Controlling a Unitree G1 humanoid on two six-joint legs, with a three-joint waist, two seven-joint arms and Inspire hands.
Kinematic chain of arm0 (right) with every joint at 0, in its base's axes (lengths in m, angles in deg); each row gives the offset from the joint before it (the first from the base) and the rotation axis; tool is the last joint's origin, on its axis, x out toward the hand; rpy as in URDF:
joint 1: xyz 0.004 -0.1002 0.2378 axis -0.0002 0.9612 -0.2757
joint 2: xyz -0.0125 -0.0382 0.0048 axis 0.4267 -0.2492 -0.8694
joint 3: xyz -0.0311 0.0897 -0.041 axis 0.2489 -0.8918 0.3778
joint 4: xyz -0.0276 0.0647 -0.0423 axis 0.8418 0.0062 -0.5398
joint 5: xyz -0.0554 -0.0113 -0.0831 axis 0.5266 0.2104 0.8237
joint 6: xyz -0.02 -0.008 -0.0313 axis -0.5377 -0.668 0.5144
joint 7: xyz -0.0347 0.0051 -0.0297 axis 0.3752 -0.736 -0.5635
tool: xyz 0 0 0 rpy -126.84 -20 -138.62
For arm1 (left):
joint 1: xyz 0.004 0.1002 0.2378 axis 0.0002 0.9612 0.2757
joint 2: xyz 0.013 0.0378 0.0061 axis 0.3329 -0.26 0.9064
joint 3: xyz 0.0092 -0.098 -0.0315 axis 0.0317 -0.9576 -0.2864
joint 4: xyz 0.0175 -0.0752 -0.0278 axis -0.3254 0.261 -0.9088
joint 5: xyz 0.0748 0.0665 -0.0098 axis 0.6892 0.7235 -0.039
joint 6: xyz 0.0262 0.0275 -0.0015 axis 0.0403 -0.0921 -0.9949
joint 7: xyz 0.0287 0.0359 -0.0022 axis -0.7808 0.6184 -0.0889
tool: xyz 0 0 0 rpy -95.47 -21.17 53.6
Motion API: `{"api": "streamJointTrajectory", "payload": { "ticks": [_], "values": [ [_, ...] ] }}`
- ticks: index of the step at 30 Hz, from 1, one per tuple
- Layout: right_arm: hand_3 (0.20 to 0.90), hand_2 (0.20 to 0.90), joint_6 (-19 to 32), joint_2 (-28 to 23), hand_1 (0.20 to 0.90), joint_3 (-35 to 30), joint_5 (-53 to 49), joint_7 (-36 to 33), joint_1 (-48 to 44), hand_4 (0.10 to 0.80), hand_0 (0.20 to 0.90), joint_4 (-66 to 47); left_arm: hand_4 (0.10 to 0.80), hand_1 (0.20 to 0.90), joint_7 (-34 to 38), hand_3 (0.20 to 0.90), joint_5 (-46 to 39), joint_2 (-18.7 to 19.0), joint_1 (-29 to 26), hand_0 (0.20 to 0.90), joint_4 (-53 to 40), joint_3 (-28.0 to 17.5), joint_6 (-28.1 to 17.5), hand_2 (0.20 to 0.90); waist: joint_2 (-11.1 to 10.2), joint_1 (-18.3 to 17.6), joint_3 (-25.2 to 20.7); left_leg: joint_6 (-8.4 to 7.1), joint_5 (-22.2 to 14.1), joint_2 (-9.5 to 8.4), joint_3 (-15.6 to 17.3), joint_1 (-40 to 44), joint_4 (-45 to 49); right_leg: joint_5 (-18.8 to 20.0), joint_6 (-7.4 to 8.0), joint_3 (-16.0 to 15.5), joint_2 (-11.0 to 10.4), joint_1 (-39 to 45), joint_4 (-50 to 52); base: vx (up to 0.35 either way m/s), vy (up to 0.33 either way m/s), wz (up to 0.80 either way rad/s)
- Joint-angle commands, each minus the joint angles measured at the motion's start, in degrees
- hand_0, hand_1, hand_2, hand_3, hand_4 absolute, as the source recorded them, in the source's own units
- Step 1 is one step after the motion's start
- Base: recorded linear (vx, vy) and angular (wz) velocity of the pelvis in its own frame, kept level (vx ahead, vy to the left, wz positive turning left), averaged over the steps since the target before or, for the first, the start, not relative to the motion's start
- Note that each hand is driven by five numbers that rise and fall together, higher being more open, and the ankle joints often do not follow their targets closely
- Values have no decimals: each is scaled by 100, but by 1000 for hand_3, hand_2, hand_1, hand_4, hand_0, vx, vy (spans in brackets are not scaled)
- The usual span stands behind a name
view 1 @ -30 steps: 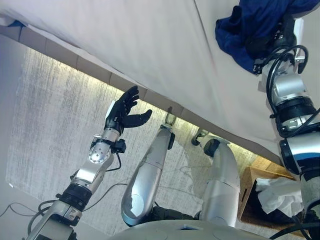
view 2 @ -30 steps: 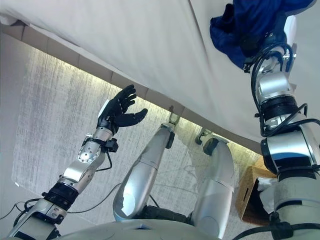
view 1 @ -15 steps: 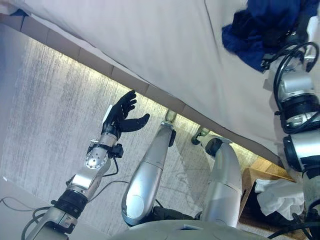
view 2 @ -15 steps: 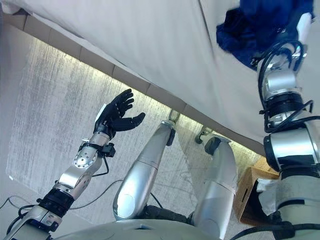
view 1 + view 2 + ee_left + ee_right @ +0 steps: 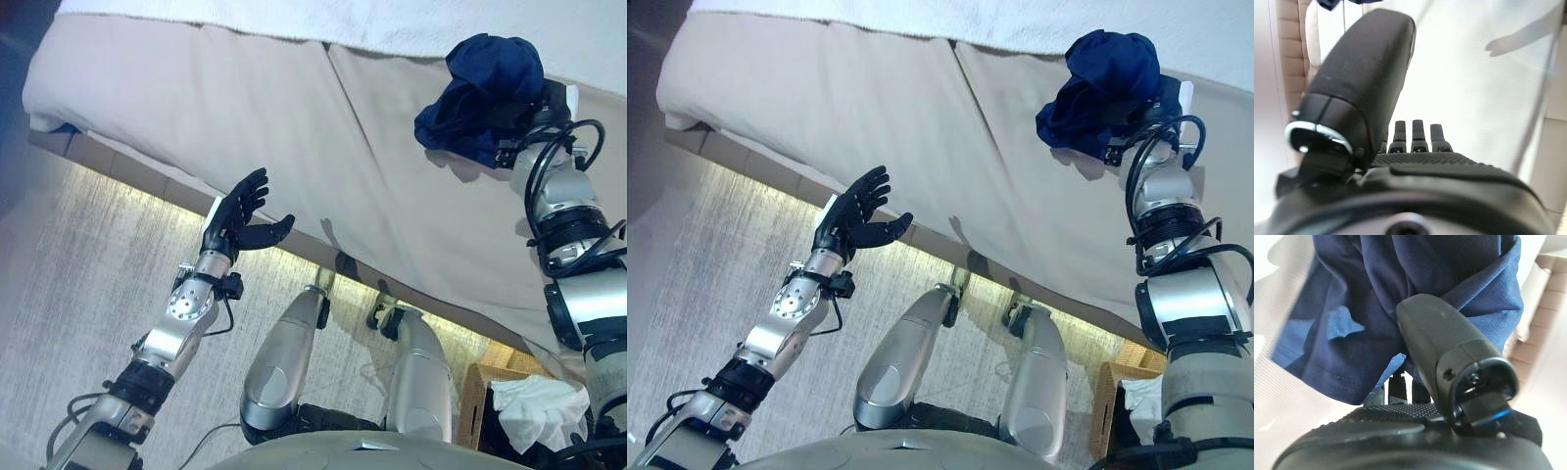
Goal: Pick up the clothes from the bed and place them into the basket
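Observation:
A navy blue garment [image 5: 480, 98] hangs bunched at the far right, over the beige bed sheet [image 5: 245, 127]. My right hand [image 5: 1138, 110] is shut on it; in the right wrist view the thumb [image 5: 1440, 347] presses into the navy cloth [image 5: 1376, 308], which wraps over the fingers. My left hand [image 5: 238, 220] is open and empty, raised by the bed's near edge, with its fingers straight in the left wrist view [image 5: 1413, 134]. A wicker basket [image 5: 475, 397] stands on the floor at the lower right with a white cloth [image 5: 534, 411] in it.
A white blanket [image 5: 294, 20] lies across the far part of the bed. The bed's near edge runs diagonally from the upper left to the lower right, with a lit strip of grey carpet [image 5: 78, 255] below it.
The whole picture has shifted and shows more of the bed: the camera moved. My right hand has closed on the navy garment, now more bunched up. My left hand keeps its open pose.

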Motion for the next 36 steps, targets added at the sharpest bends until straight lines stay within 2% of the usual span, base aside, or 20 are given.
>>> {"api": "streamJointTrajectory", "payload": {
  "ticks": [1, 2, 4, 7, 9, 12, 13, 15, 18, 22, 23, 24, 25, 27, 30, 32, 34, 36],
  "values": [
    [200, 300, 683, -744, 300, -216, 4, 94, -297, 100, 300, -388, 800, 900, -39, 900, 130, 106, 106, 900, -335, 27, -275, 900, -287, -110, -714, -247, -534, 384, 118, 201, 306, -229, 34, -84, 194, 831, -283, 128, 37, -18],
    [200, 300, 674, -746, 300, -235, 43, 267, -207, 100, 300, -458, 800, 900, 31, 900, 167, 71, 115, 900, -294, 17, -255, 900, -344, -202, -925, -302, -423, 480, 149, 467, 48, -176, 56, -10, 289, 1073, -613, 80, 36, -17],
    [200, 300, 670, -744, 300, -260, 69, 438, -96, 100, 300, -545, 800, 900, 74, 900, 198, 40, 129, 900, -250, -20, -200, 900, -398, -287, -1141, -340, -325, 519, 157, 722, -249, -102, 78, 86, 393, 1306, -962, 97, 44, -32],
    [200, 300, 649, -703, 300, -317, -21, 788, 154, 100, 300, -647, 800, 900, 158, 900, 308, -49, 167, 900, -41, -88, -138, 900, -490, -452, -1570, -357, -167, 485, 138, 1109, -905, 138, 168, 287, 561, 1596, -1581, 123, 53, -39],
    [200, 300, 664, -687, 300, -320, -133, 922, 359, 100, 300, -668, 800, 900, 185, 900, 322, -122, 204, 900, 153, -123, -124, 900, -546, -539, -1848, -342, -75, 386, -40, 1376, -1305, 371, 255, 597, 663, 1760, -1957, 119, 42, -42],
    [200, 300, 875, -495, 300, -343, -111, 1176, 543, 100, 300, -619, 800, 900, 418, 900, 398, -208, 385, 900, 185, -296, -168, 900, -546, -474, -2131, -167, -42, -35, -1054, 1671, -1705, 607, 315, 1344, 884, 1884, -2268, 68, 44, -45],
    [200, 300, 901, -460, 300, -325, -104, 1202, 526, 100, 300, -615, 800, 900, 444, 900, 415, -224, 394, 900, 204, -330, -187, 900, -531, -465, -2160, -141, -21, -67, -1103, 1708, -1789, 626, 319, 1411, 923, 1898, -2308, 3, 68, -115],
    [200, 300, 932, -477, 300, -434, -28, 1308, 690, 100, 300, -629, 800, 900, 214, 900, 440, -252, 331, 900, 359, -409, -222, 900, -516, -561, -2323, -82, -111, -31, -685, 1793, -1772, 625, 343, 1393, 923, 1930, -2340, 11, 94, -126],
    [200, 300, 938, -485, 300, -586, 105, 1149, 1086, 100, 300, -926, 800, 900, -14, 900, 531, -220, 276, 900, 477, -395, -313, 900, -521, -662, -2403, -51, -158, -26, -600, 1892, -1872, 709, 463, 1410, 849, 1913, -2355, 25, 82, -34],
    [200, 300, 909, -430, 300, -838, 102, 1071, 1510, 100, 300, -1312, 800, 900, -67, 900, 702, -180, 292, 900, 572, -370, -333, 900, -468, -841, -2404, 4, -131, -88, -473, 2060, -2179, 1169, 720, 1446, 753, 1757, -2642, -21, 119, -36],
    [200, 300, 874, -374, 300, -923, 92, 1104, 1602, 100, 300, -1443, 800, 900, 36, 900, 744, -119, 276, 900, 615, -346, -336, 900, -449, -893, -2393, 13, -95, -89, -343, 2158, -2365, 1429, 850, 1241, 687, 1591, -2670, -54, 89, -46],
    [200, 300, 873, -355, 300, -937, 74, 1071, 1618, 100, 300, -1459, 800, 900, 39, 900, 756, -104, 275, 900, 624, -341, -341, 900, -444, -889, -2389, 15, -87, -83, -304, 2180, -2399, 1457, 869, 1196, 676, 1558, -2653, -85, 90, -60],
    [200, 300, 865, -300, 300, -976, 70, 1159, 1627, 100, 300, -1481, 800, 900, 134, 900, 758, -54, 291, 900, 648, -387, -346, 900, -424, -862, -2384, 9, -65, -39, -124, 2211, -2469, 1479, 893, 920, 615, 1505, -2595, -109, 52, -67],
    [200, 300, 903, -212, 300, -942, 89, 1217, 1648, 100, 300, -1512, 800, 900, 317, 900, 720, 52, 372, 900, 611, -510, -363, 900, -384, -791, -2360, 4, -33, 73, 214, 2205, -2507, 1495, 882, 501, 443, 1469, -2313, -173, 43, -115],
    [200, 300, 1032, -197, 300, -987, 104, 1136, 1881, 100, 300, -1585, 800, 900, 340, 900, 495, 171, 484, 900, 517, -752, -368, 900, -311, -705, -2371, 14, 19, 283, 590, 2074, -2446, 1287, 773, 264, 230, 1583, -1785, -179, -9, -112],
    [200, 300, 1186, -238, 300, -1071, 166, 1068, 2033, 100, 300, -1460, 800, 900, 289, 900, 430, 161, 506, 900, 527, -864, -428, 900, -339, -621, -2441, -20, 29, 385, 728, 1927, -2333, 1019, 702, 141, 140, 1881, -1967, -138, -116, -94],
    [200, 300, 1261, -319, 300, -1107, 318, 914, 2092, 100, 300, -1299, 800, 900, 321, 900, 398, 88, 491, 900, 583, -855, -483, 900, -449, -606, -2492, -88, 9, 432, 822, 1856, -2283, 917, 745, 142, 242, 2116, -2641, -73, -184, -90],
    [200, 300, 1176, -478, 300, -1126, 378, 804, 1968, 100, 300, -1105, 800, 900, 385, 900, 365, -45, 414, 900, 616, -864, -435, 900, -531, -646, -2519, -176, 17, 530, 987, 1880, -2352, 993, 783, 137, 307, 2131, -3003, -48, -132, -62]
  ]
}}
